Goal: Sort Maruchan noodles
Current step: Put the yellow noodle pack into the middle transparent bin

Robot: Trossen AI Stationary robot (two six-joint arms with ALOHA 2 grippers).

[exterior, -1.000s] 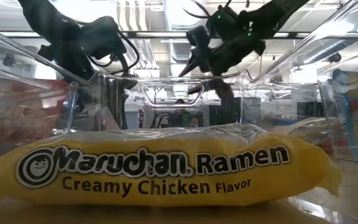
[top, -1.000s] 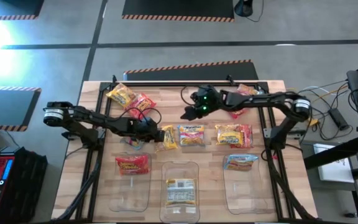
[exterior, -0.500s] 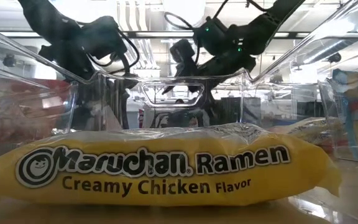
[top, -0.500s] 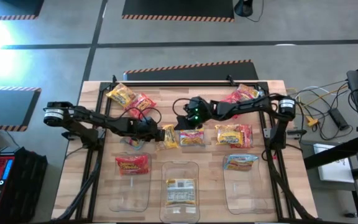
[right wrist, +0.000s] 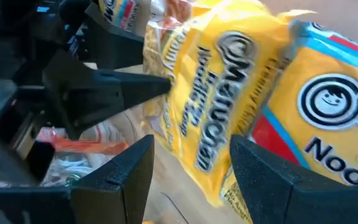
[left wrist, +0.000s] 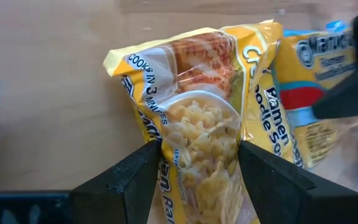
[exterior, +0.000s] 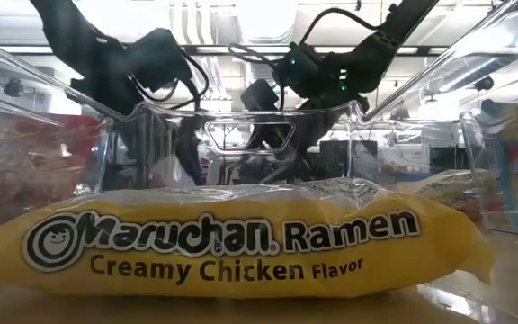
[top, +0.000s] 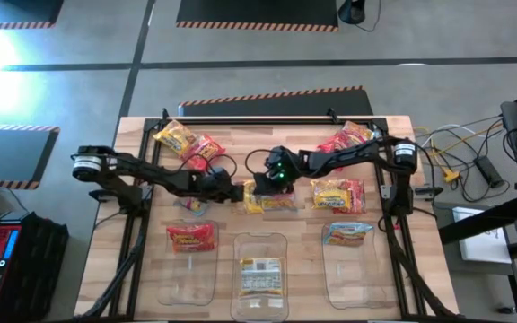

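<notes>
Right gripper (top: pixel 257 182) just swung in from upper right to frame centre, jaws apart around yellow packet (left wrist: pixel 194 118). Left gripper (top: pixel 237 193) part open around same packet, so watch handoff.

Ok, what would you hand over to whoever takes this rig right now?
Left gripper: part open around a yellow packet at mid-table.
Right gripper: open, fingers straddling the same packet.
Done: the three clear bins hold a red packet, a second yellow packet and a blue packet.
Left: bin the straddled packet, then the loose packets behind the bins.
</notes>
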